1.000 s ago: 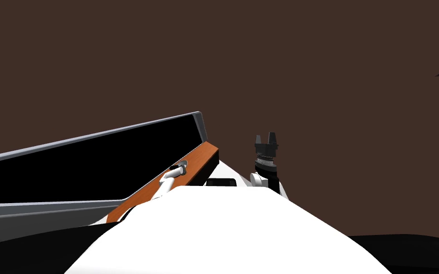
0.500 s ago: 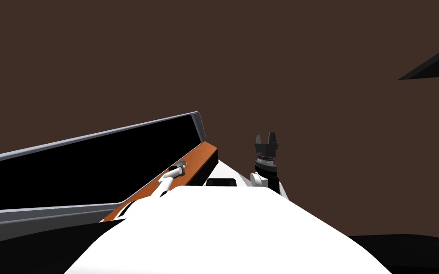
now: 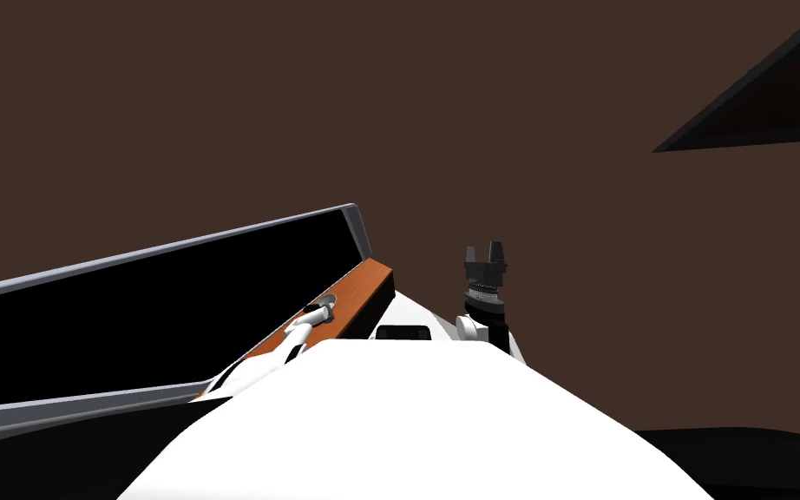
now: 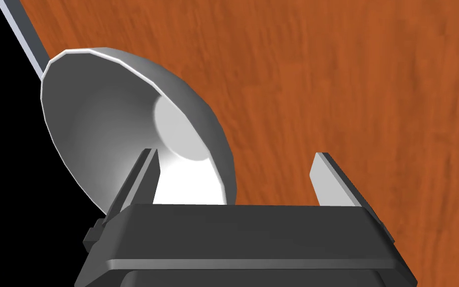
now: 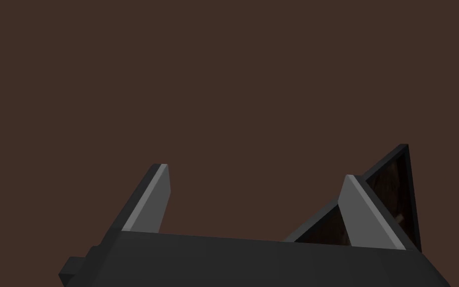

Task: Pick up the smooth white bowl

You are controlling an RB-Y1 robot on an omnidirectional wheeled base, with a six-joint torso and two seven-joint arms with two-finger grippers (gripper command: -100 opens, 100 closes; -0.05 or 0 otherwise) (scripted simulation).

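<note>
The smooth white bowl (image 4: 119, 124) sits on an orange-brown wooden top (image 4: 353, 74), close to its grey edge (image 4: 22, 30), which borders a black area (image 3: 129, 304). The left gripper (image 4: 234, 152) is spread wide: one finger is inside the bowl, the other is outside over the wood, and the rim between them is not pinched. The right gripper (image 5: 254, 170), also spread, hangs apart before a flat dark brown surface (image 3: 494, 104).

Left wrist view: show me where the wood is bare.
Bare: the wooden surface from the bowl outward past the outer jaw. Crowded: the bowl's side, by the grey edge strip, where the open jaws straddle its rim.
</note>
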